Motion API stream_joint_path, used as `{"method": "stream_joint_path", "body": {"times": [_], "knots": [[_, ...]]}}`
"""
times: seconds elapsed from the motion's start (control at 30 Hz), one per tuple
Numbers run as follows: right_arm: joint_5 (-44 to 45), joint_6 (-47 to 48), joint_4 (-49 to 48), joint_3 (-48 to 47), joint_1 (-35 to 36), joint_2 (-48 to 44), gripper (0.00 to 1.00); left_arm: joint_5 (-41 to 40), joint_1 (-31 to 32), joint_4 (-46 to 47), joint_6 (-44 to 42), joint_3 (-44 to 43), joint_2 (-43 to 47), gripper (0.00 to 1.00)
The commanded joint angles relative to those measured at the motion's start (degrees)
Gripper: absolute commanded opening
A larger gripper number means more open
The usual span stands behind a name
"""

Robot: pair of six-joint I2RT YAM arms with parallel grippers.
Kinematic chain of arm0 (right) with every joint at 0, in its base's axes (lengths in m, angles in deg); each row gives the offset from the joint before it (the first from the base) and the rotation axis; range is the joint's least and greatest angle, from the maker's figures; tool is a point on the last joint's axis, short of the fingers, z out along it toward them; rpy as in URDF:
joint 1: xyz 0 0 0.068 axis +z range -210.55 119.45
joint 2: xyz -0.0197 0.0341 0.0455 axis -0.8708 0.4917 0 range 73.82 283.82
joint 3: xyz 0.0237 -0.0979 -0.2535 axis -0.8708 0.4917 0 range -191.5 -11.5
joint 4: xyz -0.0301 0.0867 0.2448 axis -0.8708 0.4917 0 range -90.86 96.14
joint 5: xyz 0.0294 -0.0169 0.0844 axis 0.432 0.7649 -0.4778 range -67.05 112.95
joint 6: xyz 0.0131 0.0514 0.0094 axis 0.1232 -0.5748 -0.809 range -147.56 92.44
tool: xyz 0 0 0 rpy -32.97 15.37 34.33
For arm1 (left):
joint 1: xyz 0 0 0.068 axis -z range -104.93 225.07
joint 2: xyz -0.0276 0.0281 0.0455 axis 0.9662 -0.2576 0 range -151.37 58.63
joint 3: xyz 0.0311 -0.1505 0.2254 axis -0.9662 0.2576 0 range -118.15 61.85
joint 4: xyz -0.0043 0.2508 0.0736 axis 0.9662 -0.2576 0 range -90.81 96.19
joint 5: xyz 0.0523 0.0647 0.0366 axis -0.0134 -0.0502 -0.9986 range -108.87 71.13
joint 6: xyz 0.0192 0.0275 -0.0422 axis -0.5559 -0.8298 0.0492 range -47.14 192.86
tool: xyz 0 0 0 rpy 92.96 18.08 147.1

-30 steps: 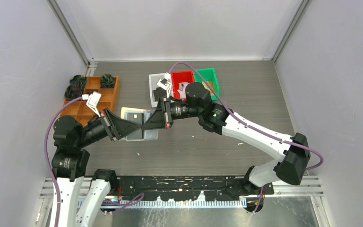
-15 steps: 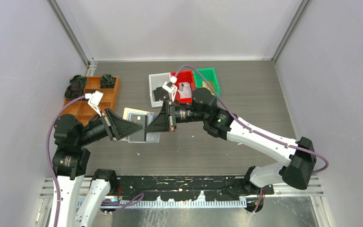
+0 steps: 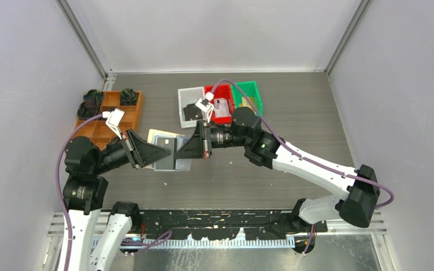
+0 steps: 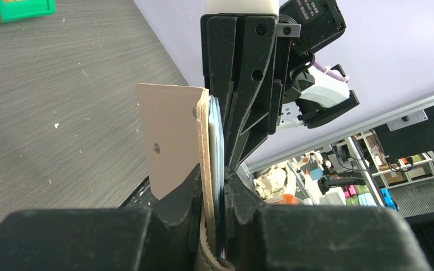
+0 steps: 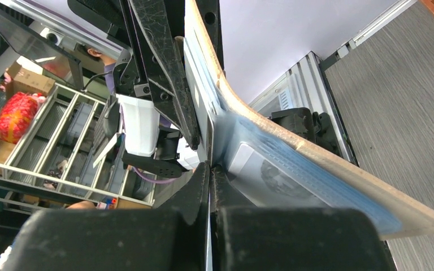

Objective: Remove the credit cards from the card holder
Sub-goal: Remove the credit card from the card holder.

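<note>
Grips the card holder (image 4: 169, 141) in mid-air with the left gripper (image 4: 212, 183); pinches seemingly one card (image 5: 200, 107) tight with the right gripper (image 5: 209, 169). Pulling-out step. Next, needs a straight pull away, left grip firm.

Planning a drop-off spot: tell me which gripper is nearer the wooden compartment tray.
Left. The left gripper sits just right of the wooden tray; the right gripper is farther right, across the card holder.

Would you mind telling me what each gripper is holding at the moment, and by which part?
Both hold the card holder: the left gripper clamps one edge, the right gripper pinches a thin inner leaf.
</note>
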Motion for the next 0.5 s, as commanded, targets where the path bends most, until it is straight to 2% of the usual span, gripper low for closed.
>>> {"method": "stream_joint_path", "body": {"times": [0.0, 0.07, 0.17, 0.47], "knots": [[-0.59, 1.93, 3.02, -0.92, -1.31, -2.94, 0.17, 0.26, -0.09, 4.87, 0.0, -3.01, 0.5, 0.13], [-0.72, 1.61, 2.39, -1.59, -1.89, -2.7, 0.3, 0.32, -0.14, 4.78, -0.08, -2.95, 0.67, 0.13], [-2.15, 0.61, 1.46, -4.48, -2.2, -0.75, 0.37, 0.34, -0.06, 4.73, 0.07, -2.79, 0.82, 0.11], [-5.46, -4.39, -4.42, -8.63, -3.08, 3.79, 0.29, 0.69, -0.09, 4.79, 0.2, -3.09, 0.8, 0.08]]}}
